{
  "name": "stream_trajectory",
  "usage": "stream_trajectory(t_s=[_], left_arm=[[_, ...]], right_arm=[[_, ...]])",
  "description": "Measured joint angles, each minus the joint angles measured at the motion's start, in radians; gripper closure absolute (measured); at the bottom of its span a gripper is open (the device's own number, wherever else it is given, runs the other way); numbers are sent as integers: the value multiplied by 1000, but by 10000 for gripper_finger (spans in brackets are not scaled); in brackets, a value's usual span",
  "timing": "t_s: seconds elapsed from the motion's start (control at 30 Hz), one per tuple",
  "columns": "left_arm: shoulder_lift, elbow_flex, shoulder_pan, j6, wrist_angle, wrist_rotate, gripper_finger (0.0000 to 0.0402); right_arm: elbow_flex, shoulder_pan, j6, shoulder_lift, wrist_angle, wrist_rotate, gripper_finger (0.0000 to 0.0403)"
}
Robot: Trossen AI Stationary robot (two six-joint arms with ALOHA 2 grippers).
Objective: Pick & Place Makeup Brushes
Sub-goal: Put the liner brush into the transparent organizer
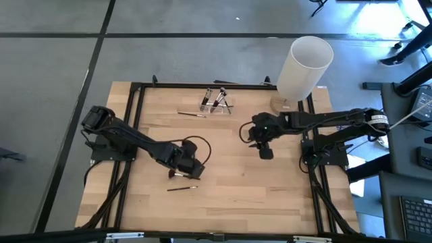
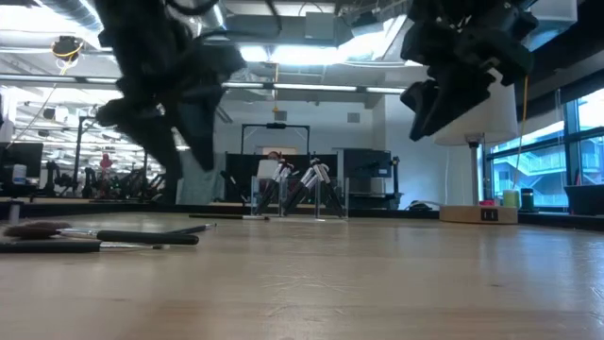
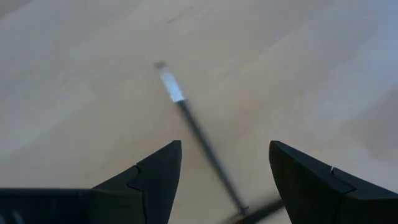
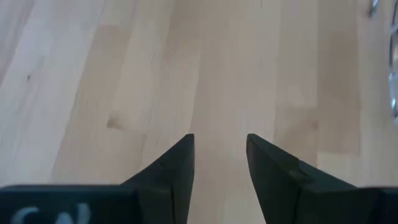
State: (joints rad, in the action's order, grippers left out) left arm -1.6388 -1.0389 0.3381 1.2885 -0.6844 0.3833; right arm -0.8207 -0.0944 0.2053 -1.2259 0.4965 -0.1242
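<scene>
My left gripper [image 1: 185, 169] hangs open above the table's middle left. In the left wrist view a thin dark-handled brush with a silvery ferrule [image 3: 186, 118] lies flat on the wood below, in line with the gap between my fingers [image 3: 224, 146], and a second handle [image 3: 264, 211] crosses its end. Two brushes show by the gripper in the high view [image 1: 179, 175] [image 1: 182, 188]. More brushes stand in a clear holder [image 1: 216, 101] at the far side, and one [image 1: 192, 114] lies beside it. My right gripper [image 1: 264, 152] is open and empty over bare wood [image 4: 221, 137].
A tall white cylinder [image 1: 304, 64] on a round wooden base stands at the far right corner. A black frame [image 1: 135, 135] runs along the table's left, far and right sides. Black cable [image 1: 199, 145] loops by my left wrist. Bare wood lies between the two grippers.
</scene>
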Motion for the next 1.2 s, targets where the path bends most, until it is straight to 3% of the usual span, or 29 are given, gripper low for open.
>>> stream_trajectory(t_s=[0.2, 0.4, 0.63, 0.9, 1.07, 1.2], left_arm=[[-61, 0, -43, 152, -90, 14, 165], [-117, 0, -97, 136, -16, -23, 178], [-176, 0, -129, 62, 30, -64, 239], [-222, -6, -130, -13, 22, -67, 325], [-214, -4, -130, -40, 14, -32, 373], [-196, 3, -138, -57, 9, 60, 390]], right_arm=[[-2, 0, 12, 0, -59, 0, 258], [-2, 0, 13, 0, -41, 6, 258], [-2, -1, 16, 0, -26, 85, 258], [-2, -1, 15, 17, 61, 87, 258], [-1, -1, 5, 121, 164, 87, 258], [0, -1, -16, 253, 157, 87, 258]])
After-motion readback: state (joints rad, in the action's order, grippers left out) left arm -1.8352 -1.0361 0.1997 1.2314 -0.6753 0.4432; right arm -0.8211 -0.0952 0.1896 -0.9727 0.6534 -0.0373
